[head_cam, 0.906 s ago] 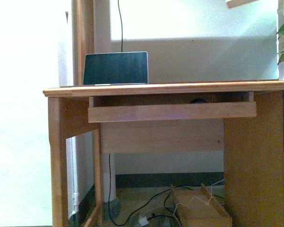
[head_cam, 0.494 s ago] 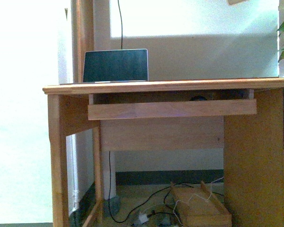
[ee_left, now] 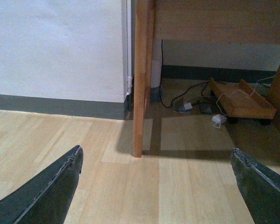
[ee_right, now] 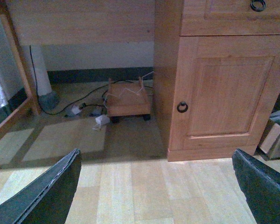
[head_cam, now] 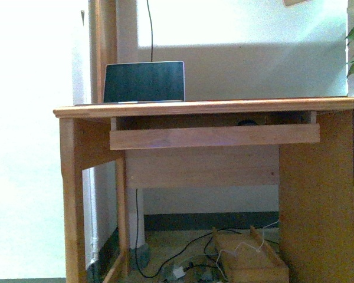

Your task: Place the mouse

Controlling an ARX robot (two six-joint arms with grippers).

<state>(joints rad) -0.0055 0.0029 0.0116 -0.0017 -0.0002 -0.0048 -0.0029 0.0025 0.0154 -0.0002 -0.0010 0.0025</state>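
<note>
Front view: mouse [head_cam: 246,123] lies on the tray [head_cam: 212,137] under the desk [head_cam: 212,108] top (only a dark hump shows).
Left gripper [ee_left: 156,153]: wide, empty.
Right gripper [ee_right: 156,153]: wide, empty; both seem ready to reach, with nothing picked yet.

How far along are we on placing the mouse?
Done: nothing I can confirm. The mouse shows only as a dark bump on the pull-out tray under the desktop, mostly hidden behind the tray's front board. In hand: nothing; the left gripper and right gripper are open and empty, low over the floor. Remaining: probably reaching the mouse, gripping it and placing it.
</note>
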